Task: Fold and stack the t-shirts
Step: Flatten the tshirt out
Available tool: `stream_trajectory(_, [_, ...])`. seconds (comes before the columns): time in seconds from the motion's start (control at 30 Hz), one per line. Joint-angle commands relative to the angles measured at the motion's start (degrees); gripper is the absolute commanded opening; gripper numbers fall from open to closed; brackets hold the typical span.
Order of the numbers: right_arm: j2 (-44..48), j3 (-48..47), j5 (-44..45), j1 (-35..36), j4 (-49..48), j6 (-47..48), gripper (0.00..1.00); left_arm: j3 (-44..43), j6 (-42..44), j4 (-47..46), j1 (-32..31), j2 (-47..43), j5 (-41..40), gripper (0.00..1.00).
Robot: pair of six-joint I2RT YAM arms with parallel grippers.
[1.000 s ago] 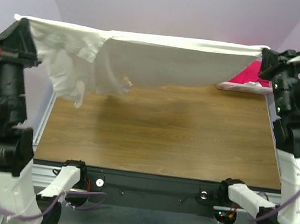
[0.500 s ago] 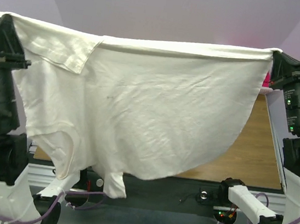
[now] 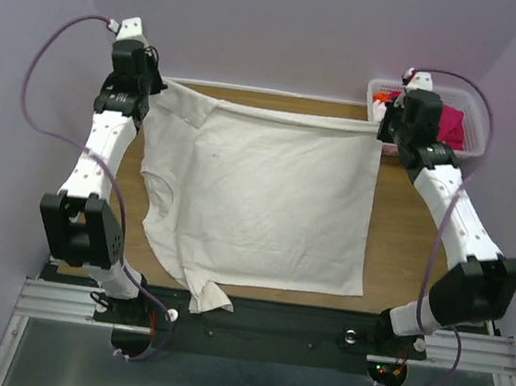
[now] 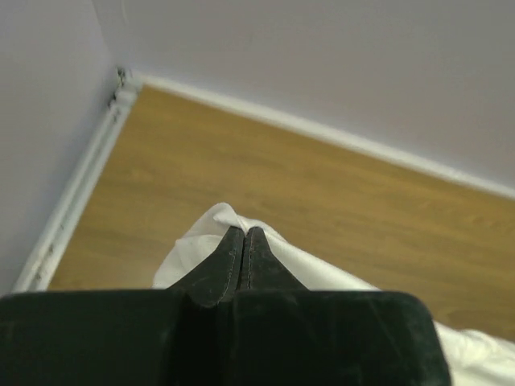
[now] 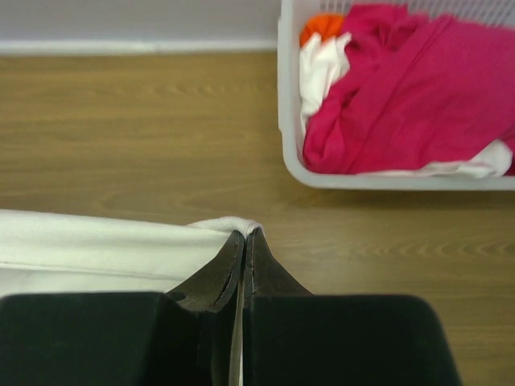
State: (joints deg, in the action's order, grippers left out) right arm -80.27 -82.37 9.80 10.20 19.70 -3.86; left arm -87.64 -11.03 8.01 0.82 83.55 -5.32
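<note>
The off-white t-shirt (image 3: 258, 193) is held spread out above the wooden table, its far edge stretched between both grippers. My left gripper (image 3: 155, 87) is shut on its far left corner, seen in the left wrist view (image 4: 244, 232). My right gripper (image 3: 384, 127) is shut on its far right corner, seen in the right wrist view (image 5: 245, 233). A sleeve (image 3: 208, 296) hangs over the near table edge. The magenta-pink t-shirt (image 5: 402, 88) lies bunched in the basket, also seen from above (image 3: 450, 121).
A white lattice basket (image 3: 472, 150) stands at the far right corner, just right of my right gripper; it also holds white and orange cloth (image 5: 322, 48). The back wall runs close behind both grippers. Bare wood (image 3: 413, 242) shows right of the shirt.
Both arms have swung from raised and near to far and low. The off-white shirt, which hung stretched in the air, is now being lowered towards the table. Both grips are unchanged.
</note>
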Motion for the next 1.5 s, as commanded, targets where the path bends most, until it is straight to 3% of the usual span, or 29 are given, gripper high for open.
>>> stream_trajectory(0.0, [-8.6, -0.6, 4.6, -0.5, -4.7, 1.0, 0.01, -1.0, -0.9, -3.1, 0.2, 7.9, 2.1, 0.00])
stream_trajectory(0.33, [-29.2, -7.8, 4.2, -0.4, -9.8, 2.1, 0.01, -6.3, -4.6, -3.4, 0.1, 22.9, 9.4, 0.00])
stream_trajectory(0.67, [-35.0, -12.3, 7.7, -1.1, -10.0, 3.4, 0.01, -2.7, -8.3, -3.4, 0.3, 21.7, 12.3, 0.00])
stream_trajectory(1.0, [-39.2, -22.6, 10.9, -2.6, -10.4, 5.9, 0.01, -13.2, -9.8, -1.9, 0.6, 24.6, 12.9, 0.00])
stream_trajectory(1.07, [-41.3, -25.6, 10.9, -2.8, -10.5, 5.7, 0.02, -14.5, -10.4, -1.9, 0.6, 25.5, 12.4, 0.06])
stream_trajectory(1.1, [-42.2, -26.5, 11.0, -2.8, -10.5, 5.8, 0.09, -15.9, -10.6, -2.1, 0.6, 26.7, 12.3, 0.09])
stream_trajectory(1.17, [-44.4, -29.1, 10.9, -2.8, -10.5, 5.1, 0.30, -16.7, -11.4, -3.5, 0.6, 28.1, 12.6, 0.38])
stream_trajectory(1.2, [-45.0, -29.8, 10.7, -2.9, -10.6, 5.0, 0.49, -17.1, -11.5, -4.2, 0.7, 29.4, 13.5, 0.53])
stream_trajectory(1.23, [-45.8, -30.5, 10.4, -2.9, -10.5, 4.7, 0.56, -17.5, -11.5, -5.1, 0.6, 30.0, 13.9, 0.78])
stream_trajectory(1.27, [-45.5, -31.0, 10.1, -2.9, -10.4, 4.3, 0.60, -17.8, -11.6, -5.1, 0.6, 30.5, 14.3, 0.86])
stream_trajectory(1.33, [-44.0, -30.1, 8.0, -2.9, -10.6, 4.0, 0.68, -18.3, -11.2, -4.4, 0.6, 30.3, 15.9, 0.91])
stream_trajectory(1.47, [-35.2, -22.6, 4.0, -2.8, -10.2, -0.5, 0.68, -11.8, -11.5, -3.6, 0.6, 22.6, 13.5, 0.92])
